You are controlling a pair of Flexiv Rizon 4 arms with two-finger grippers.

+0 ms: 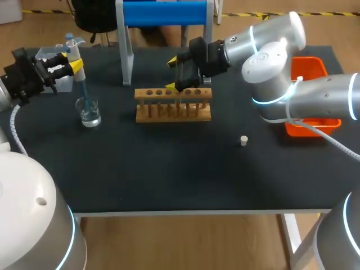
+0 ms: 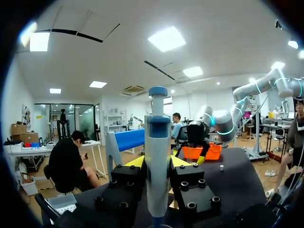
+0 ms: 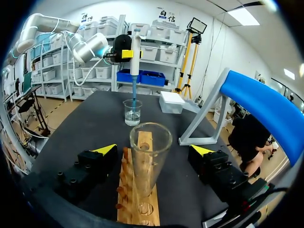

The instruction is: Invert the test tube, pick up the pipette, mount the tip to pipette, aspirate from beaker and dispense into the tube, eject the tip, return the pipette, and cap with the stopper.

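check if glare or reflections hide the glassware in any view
Head view: the beaker shows small highlights, yet the pipette tip inside it reads clearly. Right wrist view: the test tube is see-through, its rim catching light, with the rack visible through it. Left wrist view: the pipette barrel is evenly lit, no glare.

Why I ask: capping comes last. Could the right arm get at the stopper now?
Probably yes: the stopper lies alone with nothing around it, and the right pincer is open, gripping nothing.
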